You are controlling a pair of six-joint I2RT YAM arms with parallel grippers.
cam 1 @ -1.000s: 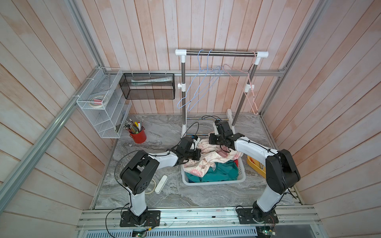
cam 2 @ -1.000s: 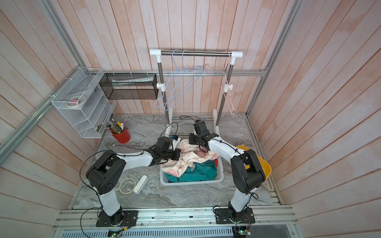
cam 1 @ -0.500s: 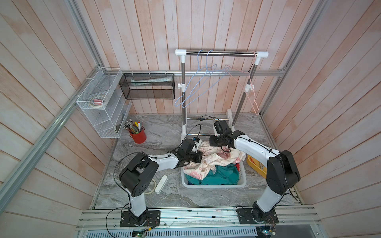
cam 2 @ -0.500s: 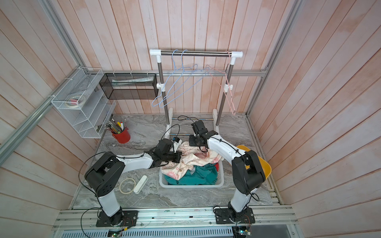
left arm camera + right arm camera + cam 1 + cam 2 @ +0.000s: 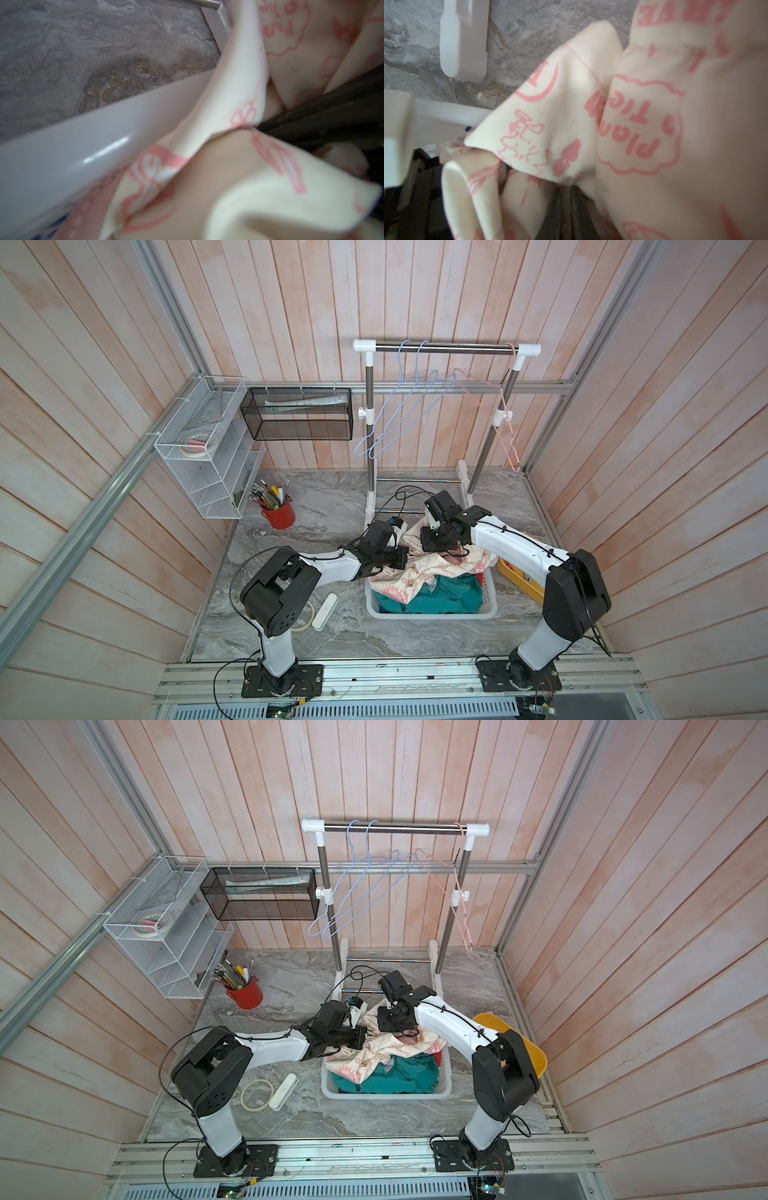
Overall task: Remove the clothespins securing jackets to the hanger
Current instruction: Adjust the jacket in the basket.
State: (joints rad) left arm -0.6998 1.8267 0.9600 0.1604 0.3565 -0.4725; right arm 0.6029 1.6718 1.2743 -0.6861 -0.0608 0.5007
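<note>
Searching the cream jacket [image 5: 424, 572], heaped on the basket [image 5: 432, 616]. My left gripper [image 5: 401, 561] and right gripper [image 5: 568, 199] are each pressed together on a fold of it. No clothespin shows, and the hangers [image 5: 399, 414] are bare. I should draw the cloth taut, slowly, to expose one. Compared with the earlier frame, my left arm has barely shifted, but my right gripper has moved toward me.

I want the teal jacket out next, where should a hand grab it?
Probably pinch the teal jacket at its bunched folds nearest the robot, coming down from above: the cream jacket covers its far part, and the basket walls block the sides.
</note>
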